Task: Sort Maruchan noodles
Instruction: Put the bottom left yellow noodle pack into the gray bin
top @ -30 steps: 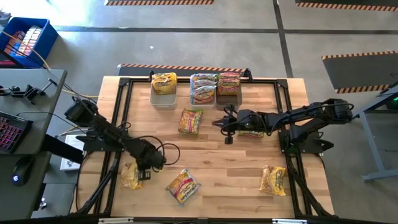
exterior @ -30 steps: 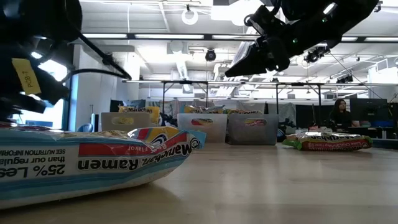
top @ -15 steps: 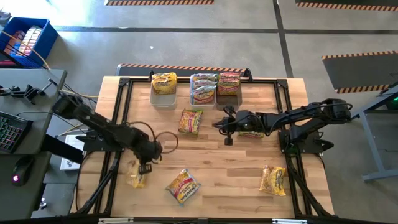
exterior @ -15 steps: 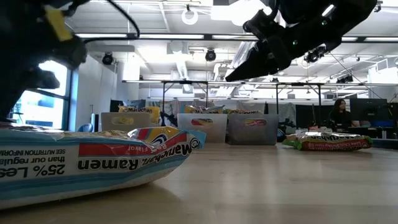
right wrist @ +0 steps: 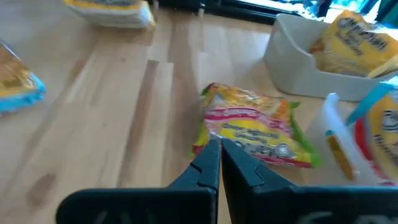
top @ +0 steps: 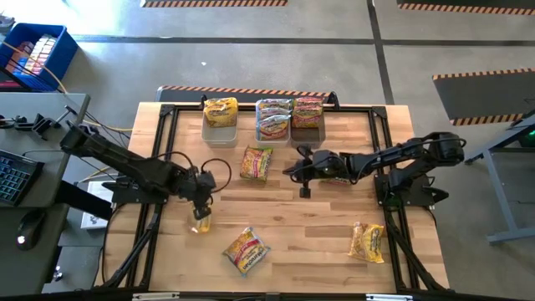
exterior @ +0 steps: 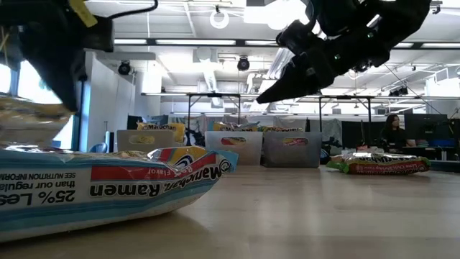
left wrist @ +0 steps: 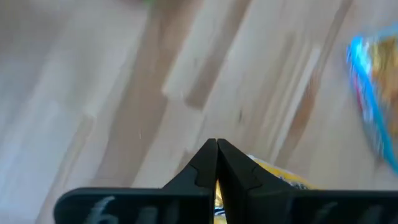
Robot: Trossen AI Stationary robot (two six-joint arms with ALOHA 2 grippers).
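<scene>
**Left arm holds a yellow packet; right arm hovers shut near the bins**

The wooden table [top: 318,226] carries everything, and the row of three bins along its far edge serves as the landmark. The left bin [top: 219,132], pale and clear, holds a yellow Maruchan packet [top: 221,109]. The middle bin [top: 273,124] is stacked with blue-green and red packets, and the dark right bin [top: 307,130] holds pink-red ones.

The left arm reaches in from the table's left side, well in front of the left bin. The left gripper [top: 201,207] has its fingers [left wrist: 205,168] pressed together on the edge of a yellow ramen packet [top: 201,223], which hangs just below them, on the side away from the bins; the left wrist view shows a strip of yellow wrapper right behind the closed tips.

The right arm stretches in from the table's right side, just in front of the right bin. The right gripper [top: 290,170] is fully shut and holds nothing; in the low view it is raised above the table.

Loose packets: a green-edged yellow and red packet [top: 257,163] lies flat just in front of the gap between left and middle bins, beside the right gripper. A blue-edged packet [top: 246,250] lies near the table's front edge, well away from the bins. Another yellow packet [top: 367,242] lies at the front right, far from the bins.
</scene>
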